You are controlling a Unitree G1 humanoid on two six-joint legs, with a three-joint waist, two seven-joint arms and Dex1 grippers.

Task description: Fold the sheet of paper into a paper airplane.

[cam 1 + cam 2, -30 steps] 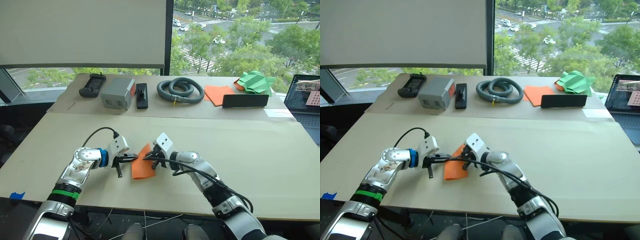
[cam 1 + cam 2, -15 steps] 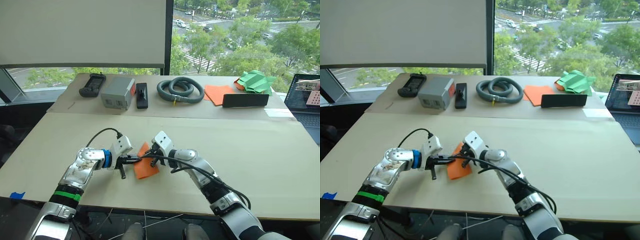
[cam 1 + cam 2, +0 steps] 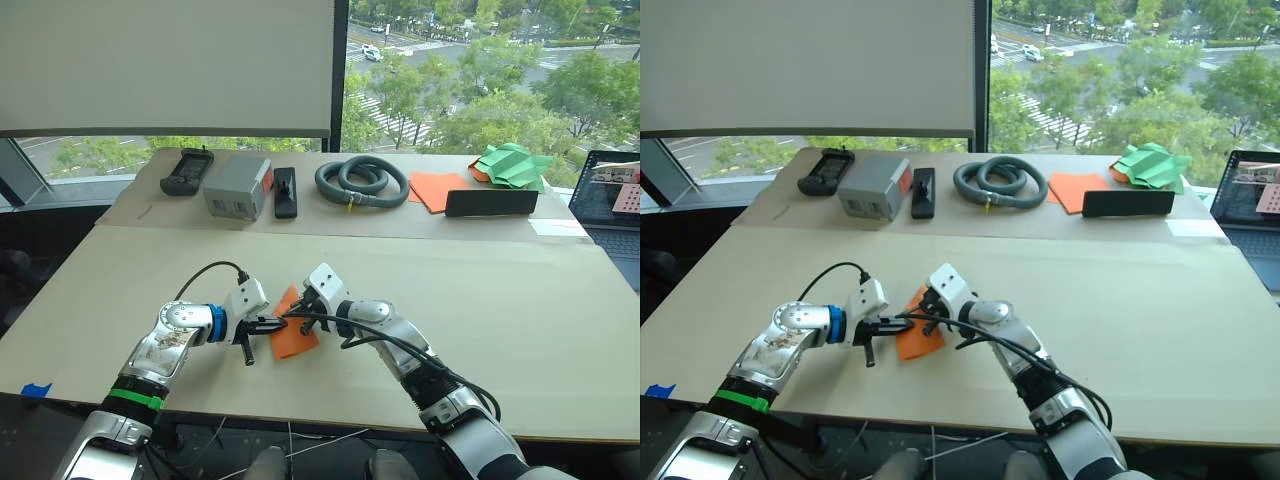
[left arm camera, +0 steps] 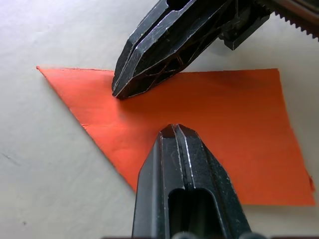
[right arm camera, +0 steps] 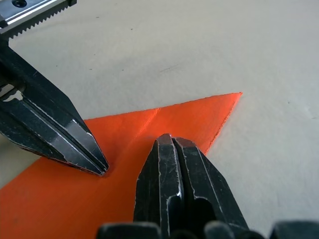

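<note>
Paper [image 3: 291, 333]: orange, partly folded with one pointed corner, flat on the near table [image 3: 520, 330], between the two grippers.
Left gripper [image 4: 175, 130]: fingers together, tips pressed on the paper from its left side.
Right gripper [image 5: 172, 142]: fingers together, tips down on the paper from its right side, just beside the left gripper's tips.
Crease: a faint line crosses the paper near the pointed corner.
Far table: remote [image 3: 186, 169], grey box [image 3: 236, 186], coiled hose [image 3: 361, 181], orange stack [image 3: 437, 189], green shapes [image 3: 512, 164].
Far right: laptop [image 3: 610, 198].
</note>
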